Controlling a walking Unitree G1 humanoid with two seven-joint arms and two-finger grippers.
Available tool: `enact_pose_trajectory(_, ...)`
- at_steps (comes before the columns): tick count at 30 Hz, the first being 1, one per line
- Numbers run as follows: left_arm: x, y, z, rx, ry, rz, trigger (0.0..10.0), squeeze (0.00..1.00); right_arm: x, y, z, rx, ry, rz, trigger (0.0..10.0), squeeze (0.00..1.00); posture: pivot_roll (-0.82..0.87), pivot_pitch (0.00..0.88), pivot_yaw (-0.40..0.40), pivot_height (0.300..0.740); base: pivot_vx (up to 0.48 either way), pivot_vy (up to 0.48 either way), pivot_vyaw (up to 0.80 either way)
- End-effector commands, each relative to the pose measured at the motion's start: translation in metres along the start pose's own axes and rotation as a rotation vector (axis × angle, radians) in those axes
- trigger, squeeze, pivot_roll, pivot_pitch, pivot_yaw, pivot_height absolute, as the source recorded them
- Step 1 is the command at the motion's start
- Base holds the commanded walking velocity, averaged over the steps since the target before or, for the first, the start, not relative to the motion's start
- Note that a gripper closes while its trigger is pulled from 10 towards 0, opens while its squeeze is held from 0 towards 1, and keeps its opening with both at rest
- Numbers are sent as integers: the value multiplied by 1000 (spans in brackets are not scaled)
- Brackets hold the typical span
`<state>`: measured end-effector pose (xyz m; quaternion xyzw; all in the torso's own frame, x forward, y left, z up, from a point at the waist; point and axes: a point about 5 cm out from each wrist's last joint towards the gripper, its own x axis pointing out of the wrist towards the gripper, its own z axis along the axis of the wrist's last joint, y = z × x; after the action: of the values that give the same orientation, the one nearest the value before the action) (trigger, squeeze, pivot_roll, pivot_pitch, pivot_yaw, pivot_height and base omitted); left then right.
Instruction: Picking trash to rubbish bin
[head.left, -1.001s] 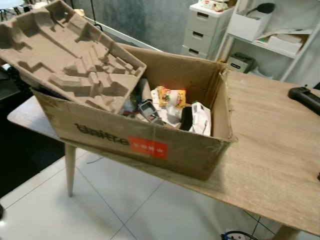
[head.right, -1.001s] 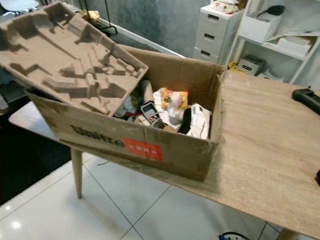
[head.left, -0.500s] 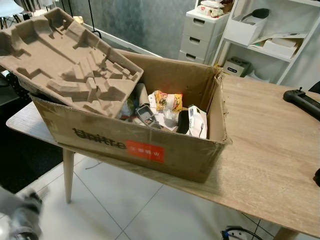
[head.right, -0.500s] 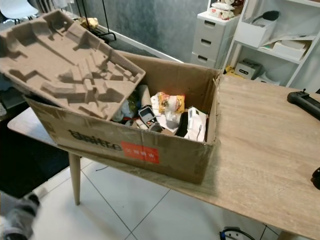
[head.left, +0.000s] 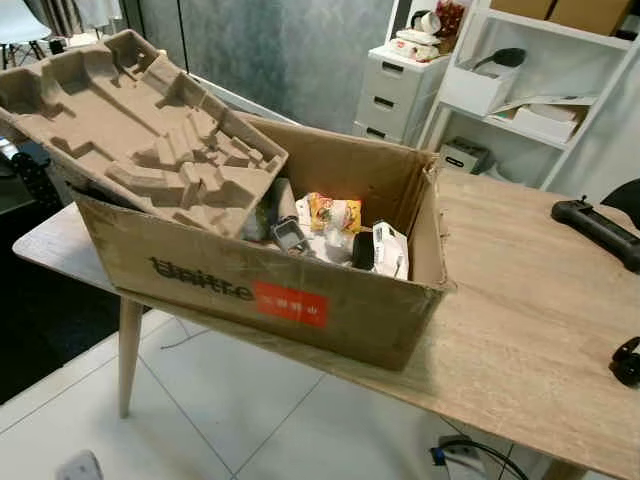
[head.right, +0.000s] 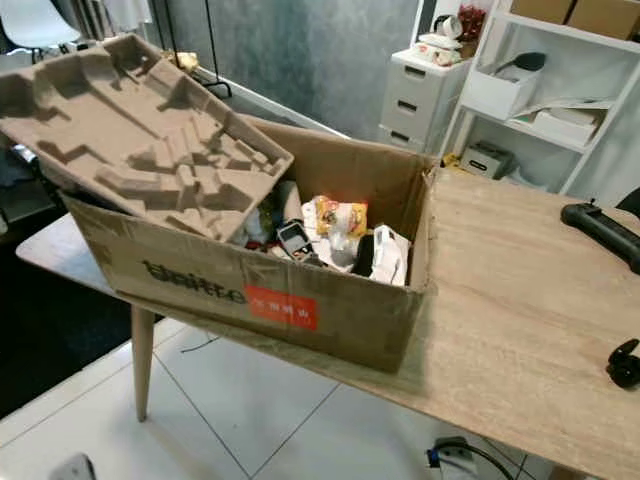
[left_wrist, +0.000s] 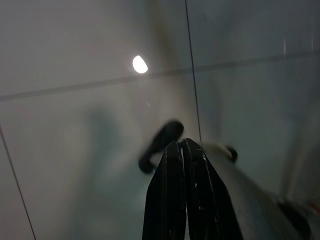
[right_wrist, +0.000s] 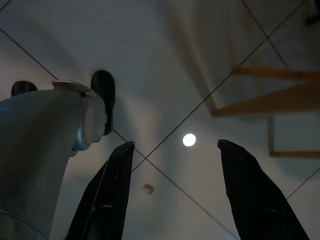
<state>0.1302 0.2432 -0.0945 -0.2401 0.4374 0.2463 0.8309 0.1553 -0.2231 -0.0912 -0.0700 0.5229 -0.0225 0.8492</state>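
A big cardboard box (head.left: 270, 290) stands on the left end of a wooden table (head.left: 530, 300), and its front wall is flush with the table's near edge. The box is open on top. A moulded pulp tray (head.left: 130, 130) lies tilted over its left part and sticks out beyond the left wall. In the open right part there is trash: a yellow snack packet (head.left: 335, 212), a white carton (head.left: 390, 250) and a small grey device (head.left: 289, 236), all close together. To the right of the box the tabletop is bare wood up to a black handheld device (head.left: 598, 230) near the far right edge and a small black object (head.right: 624, 362) at the right border. Below the near edge there is white tiled floor (head.left: 230, 420).

Both arms hang low over the tiles. The left gripper (left_wrist: 181, 150) has its fingers pressed together. The right gripper (right_wrist: 175, 150) has its fingers wide apart, holding nothing.
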Motion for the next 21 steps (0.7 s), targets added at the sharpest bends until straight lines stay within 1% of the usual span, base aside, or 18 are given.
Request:
enact_pose_trajectory(1, 1, -6, -3, 14, 10, -9, 10000, 0, 0, -2, 2, -36, 5, 8, 10000, 0, 45, 77, -93, 740, 0, 0, 0)
enact_pose_trajectory(2, 1, -7, -3, 19, 9, -10, 10000, 0, 0, -2, 2, -48, 8, 10, 10000, 0, 45, 77, -93, 740, 0, 0, 0)
enact_pose_trajectory(3, 1, -9, 0, 30, 3, -12, 10000, 0, 0, -4, 0, -64, 15, 10, 10000, 0, 74, 95, -102, 740, 0, 0, 0)
enact_pose_trajectory(5, 1, -9, 0, 30, 3, -12, 10000, 0, 0, -4, 0, -64, 15, 10, 10000, 0, 74, 95, -102, 740, 0, 0, 0)
enact_pose_trajectory(6, 3, -12, 5, 71, -7, -25, 10000, 0, -1, -8, -3, -87, 29, 0, 10000, 0, 65, 83, -89, 740, 0, 0, 0)
enact_pose_trajectory(7, 3, -12, 5, 71, -7, -25, 10000, 0, -1, -8, -3, -87, 29, 0, 10000, 0, 65, 83, -89, 740, 0, 0, 0)
enact_pose_trajectory(8, 3, -13, 7, 111, -5, -36, 10000, 0, -1, -10, -3, -64, 25, -8, 10000, 0, 59, 83, -84, 740, 0, 0, 0)
enact_pose_trajectory(13, 3, -14, 7, 195, 16, -37, 10000, 0, -1, -11, -2, -31, 18, -14, 10000, 0, 55, 87, -60, 740, 0, 0, 0)
enact_pose_trajectory(15, 4, -18, 12, 224, 13, -65, 10000, 0, -1, -8, -1, 16, 10, -15, 10000, 0, 37, 98, -44, 740, 0, 0, 0)
enact_pose_trajectory(18, 5, -20, 14, 241, 10, -77, 10000, 0, -1, -6, -1, 24, 7, -12, 10000, 0, 22, 116, -29, 740, 0, 0, 0)
enact_pose_trajectory(19, 5, -20, 18, 261, 7, -73, 10000, 0, 0, -2, -3, 34, 12, -8, 10000, 0, 23, 108, -37, 740, 0, 0, 0)
enact_pose_trajectory(21, 6, -19, 29, 281, -14, -61, 10000, 0, -1, 7, -11, 16, 33, 14, 10000, 0, 48, 104, -53, 740, 0, 0, 0)
